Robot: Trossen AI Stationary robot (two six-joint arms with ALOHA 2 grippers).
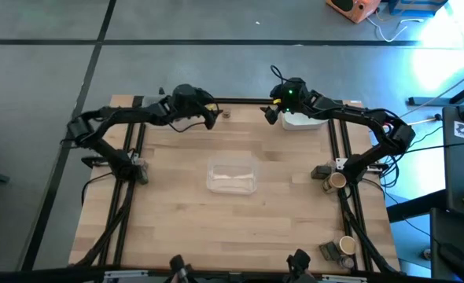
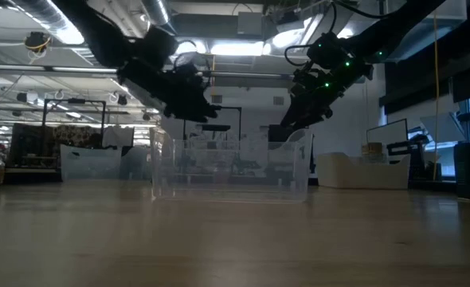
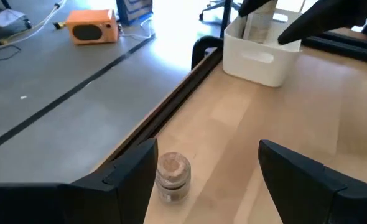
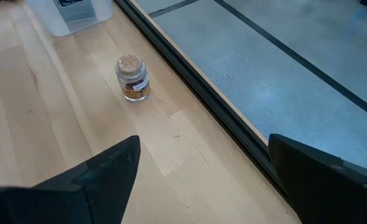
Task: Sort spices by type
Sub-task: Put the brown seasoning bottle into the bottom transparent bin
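We log both arms up at the far edge of the wood table [image 1: 216, 220]. Left gripper [image 3: 208, 180] hangs over a small spice jar [image 3: 172, 177] near that edge, jaws part open w/ the jar just inside one finger, nothing held. Right gripper [image 4: 202, 180] sits nearby over the white bin [image 1: 303, 122], jaws wide, empty; its wrist view looks back at the same jar [image 4: 132, 78]. Progress: we judge early. The clear tray [image 1: 232, 176] at table centre looks empty, and the jar is not yet picked. More containers sit by the right rail: a tan cylinder w/ pale top [image 1: 336, 181] beside a dark blocky one [image 1: 321, 171], plus another such pair [image 1: 338, 248] near the front corner. So most sorting is left, as far as we can see. The white bin holds something pale, type unclear. Materials: jar is glass-looking, round, ridged neck, cork-like tan lid, brownish fill. Tray is thin transparent plastic, rectangular, rounded corners. Bin is opaque white plastic, smooth, w/ a recessed handle. Tabletop is pale planked wood, matte.
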